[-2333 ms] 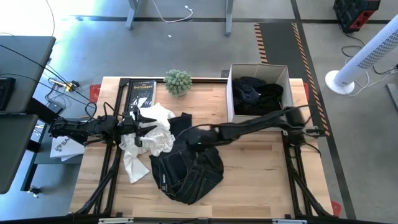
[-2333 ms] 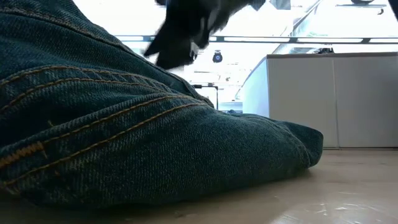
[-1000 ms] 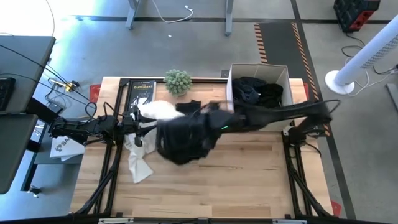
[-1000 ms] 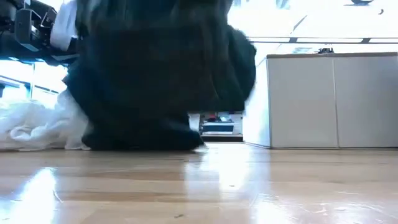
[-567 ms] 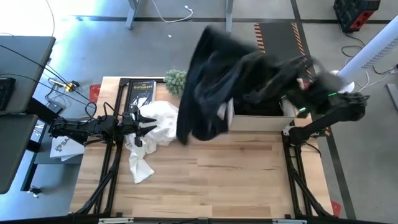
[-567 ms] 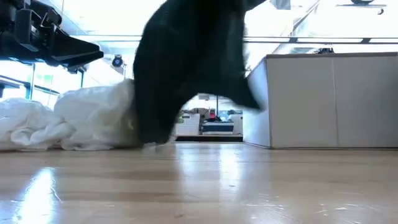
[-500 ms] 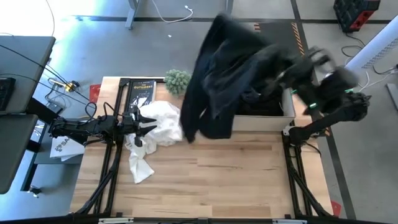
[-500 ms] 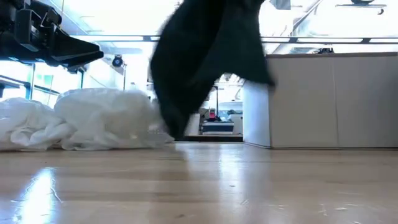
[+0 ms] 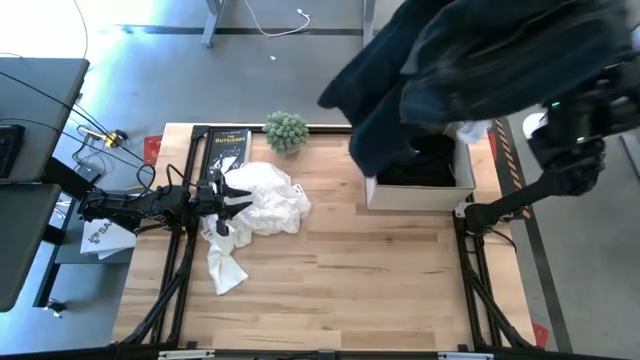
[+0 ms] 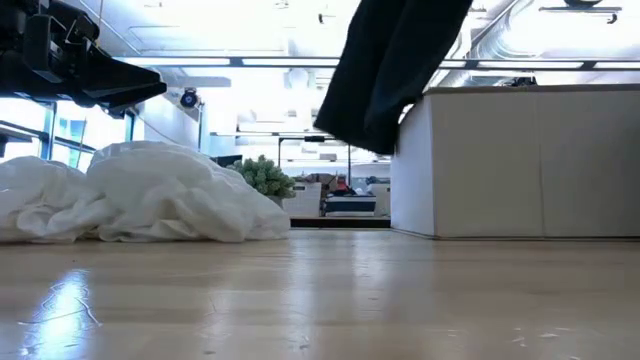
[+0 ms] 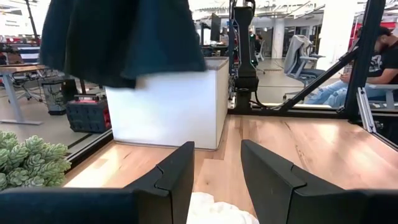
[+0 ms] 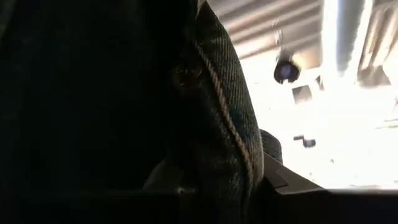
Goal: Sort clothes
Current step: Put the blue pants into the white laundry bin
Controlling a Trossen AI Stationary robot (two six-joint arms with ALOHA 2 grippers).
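A dark denim garment hangs high over the white box at the table's far right. Its lower end dangles by the box's left wall. My right gripper is shut on it and is covered by the cloth in the high view. White clothes lie in a heap on the table's left part. My left gripper hovers open just above that heap, and a bit of white cloth shows below its fingers. More dark clothes lie inside the box. My right gripper holds the dark denim garment, but the cloth itself hides the fingers. A stitched seam lies right in front of the wrist camera. The garment is lifted clear of the table and hangs slack below the gripper.
A black book and a small green plant stand at the table's far edge, left of the box. Bare wood spans the middle and near part of the table. A seated person shows beyond the table's right edge.
My right gripper has swung up and toward the table's far right, carrying the denim garment from the middle of the table to high over the box. The garment, which still touched the table a second ago, now hangs clear. The white heap lies uncovered.
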